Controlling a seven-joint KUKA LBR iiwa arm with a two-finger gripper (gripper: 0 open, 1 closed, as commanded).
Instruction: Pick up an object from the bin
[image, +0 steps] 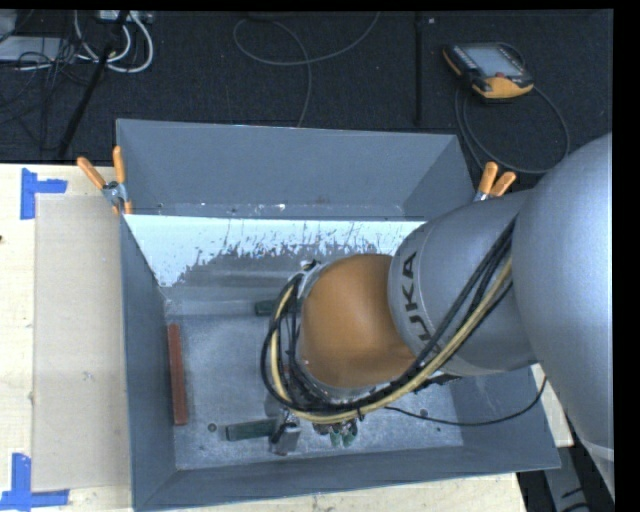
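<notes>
We see the arm's orange cover and looped cables low over the bin, hiding most of the gripper beneath them at lower centre of the frame. We cannot tell whether the gripper is open or closed, or whether it grips anything.

Nearest thing: a dark bar, flat and narrow, lying on the speckled grey metal floor at lower centre. Its right end reaches the gripper; whether they touch is unclear.

A small greenish bit shows just right of the gripper; we cannot identify it.

A reddish-brown stick, long and matte, lies along the floor's left edge. A small dark piece is half hidden by the cables.
</notes>
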